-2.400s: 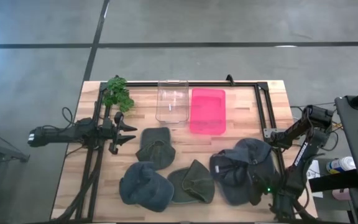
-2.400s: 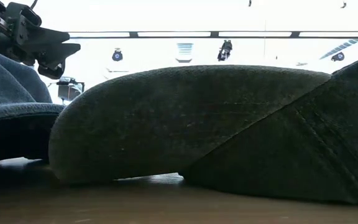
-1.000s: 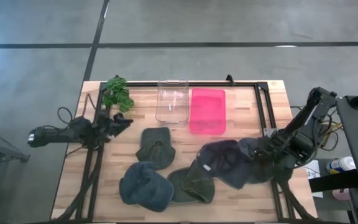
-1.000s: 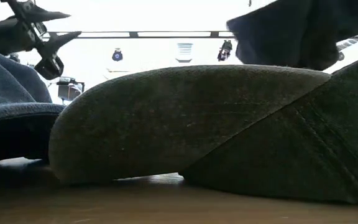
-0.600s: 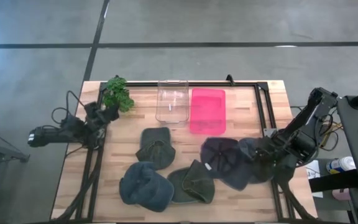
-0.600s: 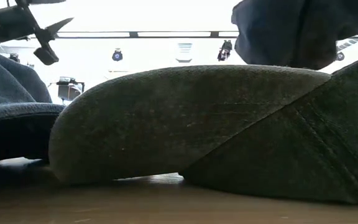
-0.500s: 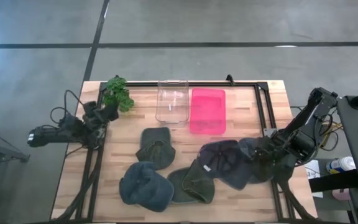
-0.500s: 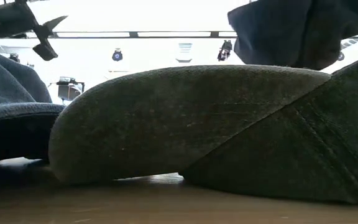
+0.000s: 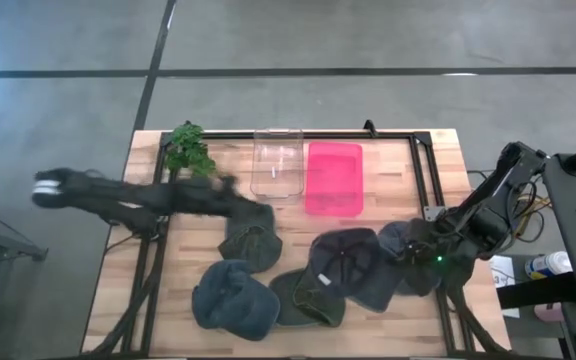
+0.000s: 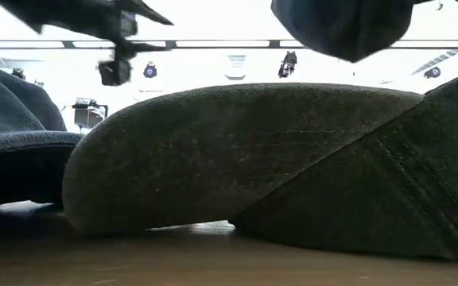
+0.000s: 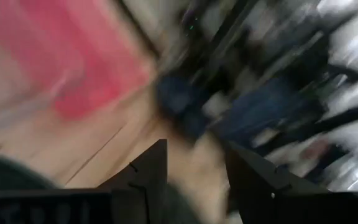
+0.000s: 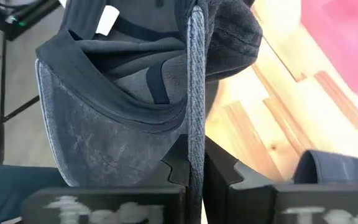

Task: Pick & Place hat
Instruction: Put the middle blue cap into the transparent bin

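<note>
My right gripper (image 12: 194, 171) is shut on a dark blue-grey cap (image 9: 353, 265) and holds it above the table's right half. The cap's inside and white label (image 12: 106, 22) face the wrist camera. In the low view this cap (image 10: 340, 28) hangs above a large olive hat (image 10: 237, 159). My left gripper (image 9: 260, 213) is open (image 11: 197, 174) and reaches out over the far olive hat (image 9: 250, 237), touching nothing. A blue-grey cap (image 9: 230, 298) and a second olive hat (image 9: 308, 295) lie flat near the table's near edge. My right gripper pinches the cap's rim (image 12: 196, 93) between its two fingers (image 12: 173, 165), the rim standing edge-on in the gap. The fingers come from the table's right side. The cap is lifted clear of the table, and its crown extends leftward beyond the fingers.
Another dark cap (image 9: 415, 268) lies under my right gripper. A clear container (image 9: 276, 160) and a pink tray (image 9: 334, 178) sit at the far side, with a green plant (image 9: 188, 150) at the far left. A black frame rail (image 9: 423, 170) runs along the right side.
My left arm has swung fast from the table's left edge toward the right and now stretches over the far olive hat; its wrist view is blurred with motion. My right gripper has shut on the cap and lifted it off the table.
</note>
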You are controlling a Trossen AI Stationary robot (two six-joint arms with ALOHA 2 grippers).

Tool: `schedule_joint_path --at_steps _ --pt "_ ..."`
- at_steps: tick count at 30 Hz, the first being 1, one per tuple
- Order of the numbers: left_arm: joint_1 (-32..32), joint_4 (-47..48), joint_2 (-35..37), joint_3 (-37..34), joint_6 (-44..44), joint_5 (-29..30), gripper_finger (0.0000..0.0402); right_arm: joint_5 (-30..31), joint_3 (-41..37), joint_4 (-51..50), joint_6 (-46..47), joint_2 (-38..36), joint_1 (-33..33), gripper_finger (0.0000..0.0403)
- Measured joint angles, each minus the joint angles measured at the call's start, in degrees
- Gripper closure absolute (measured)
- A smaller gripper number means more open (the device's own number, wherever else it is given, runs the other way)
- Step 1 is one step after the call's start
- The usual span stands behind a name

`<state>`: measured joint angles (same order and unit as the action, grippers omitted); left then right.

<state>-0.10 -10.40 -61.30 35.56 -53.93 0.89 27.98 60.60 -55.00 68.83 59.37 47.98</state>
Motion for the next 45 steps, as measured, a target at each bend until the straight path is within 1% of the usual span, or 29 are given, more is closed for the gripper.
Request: schedule_joint_path --at_steps 2,4,6,8,9,15,17,20,23,25,28,30,33,38,40,42,45 --pt "0.0 2.0 -9.2 5.2 3.2 -3.3 0.0248 0.0 0.9 0.0 -0.9 0.0 -0.1 0.039" --pt "0.0 0.0 -16.8 11.8 5.7 -7.8 0.0248 0.1 1.2 0.1 -1.3 0.0 -0.1 0.039" --pt "0.1 -0.1 -23.6 17.7 7.6 -13.1 0.0248 0.1 1.0 0.0 -0.8 0.1 -0.1 0.039" --pt "0.1 0.5 -29.8 23.3 8.8 -17.0 0.0248 0.1 0.7 -0.6 0.6 0.4 -0.1 0.039" --pt "0.0 1.1 -32.3 25.9 9.5 -17.9 0.0248 0.1 0.6 -0.9 1.1 0.7 0.0 0.039" --pt "-0.6 0.2 -42.5 41.1 12.1 -26.2 0.0248 0.0 0.4 -1.2 1.9 3.6 -1.2 0.039" --pt "-0.9 3.0 -44.9 44.6 13.0 -26.8 0.0248 -1.3 0.4 -2.9 3.4 5.1 -1.7 0.039" --pt "-1.3 7.1 -46.4 49.6 15.7 -26.7 0.0248 0.1 0.3 -4.7 4.6 6.9 -2.1 0.039" --pt "-1.5 15.2 -47.6 54.1 17.5 -25.0 0.0248 3.1 0.3 -4.8 4.7 7.3 -3.6 0.039" --pt "-1.9 19.8 -49.1 55.9 17.5 -22.4 0.0248 3.3 -0.1 -4.8 5.4 7.2 -5.9 0.039" --pt "-2.9 20.7 -50.1 58.5 18.6 -16.1 0.0248 3.2 -1.6 -3.8 6.1 7.3 -8.7 0.039" --pt "-3.8 20.7 -50.1 61.3 20.2 -11.4 0.0248 2.8 -2.5 -0.2 3.8 7.1 -10.4 0.039" --pt "-4.6 23.3 -51.0 63.5 20.8 -4.8 0.0248 0.3 -3.4 5.6 0.5 7.2 -12.9 0.039" --pt "-5.5 27.2 -54.1 65.7 20.8 -2.2 0.0248 -0.6 -4.0 9.4 -3.1 9.5 -16.5 0.039" --pt "-5.9 32.3 -54.3 66.5 21.0 0.4 0.0248 -0.6 -4.0 12.8 -6.6 9.7 -17.1 0.039" --pt "-6.4 36.4 -54.5 66.2 20.9 3.7 0.0248 -1.0 -4.0 14.0 -8.2 9.7 -17.1 0.039" --pt "-7.1 37.8 -55.4 65.0 22.8 6.6 0.0248 -1.4 -4.0 13.4 -8.3 9.7 -17.0 0.039"
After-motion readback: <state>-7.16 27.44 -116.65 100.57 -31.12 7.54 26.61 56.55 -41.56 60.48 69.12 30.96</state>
